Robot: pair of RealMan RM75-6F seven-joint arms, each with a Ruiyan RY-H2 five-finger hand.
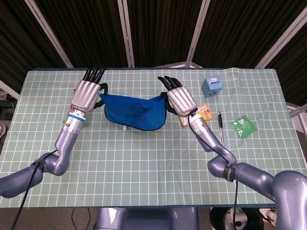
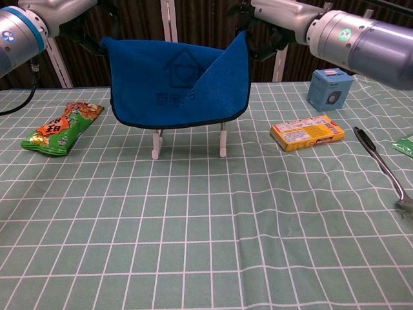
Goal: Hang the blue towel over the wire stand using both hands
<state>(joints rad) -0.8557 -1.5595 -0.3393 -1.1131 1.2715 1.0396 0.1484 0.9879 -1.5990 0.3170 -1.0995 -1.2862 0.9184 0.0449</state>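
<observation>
The blue towel (image 1: 134, 111) (image 2: 175, 82) hangs stretched between my two hands, with its right corner folded forward. My left hand (image 1: 87, 94) (image 2: 90, 19) grips its left top corner. My right hand (image 1: 180, 99) (image 2: 258, 26) grips the right top corner. The towel covers the top of the wire stand; only the stand's two legs (image 2: 221, 143) show below the hem in the chest view. In the head view the stand is almost wholly hidden under the cloth.
A green snack bag (image 2: 60, 128) lies at the left. A yellow box (image 2: 306, 132), a blue box (image 2: 329, 90), a black-handled spoon (image 2: 381, 165) and a green packet (image 1: 243, 126) lie at the right.
</observation>
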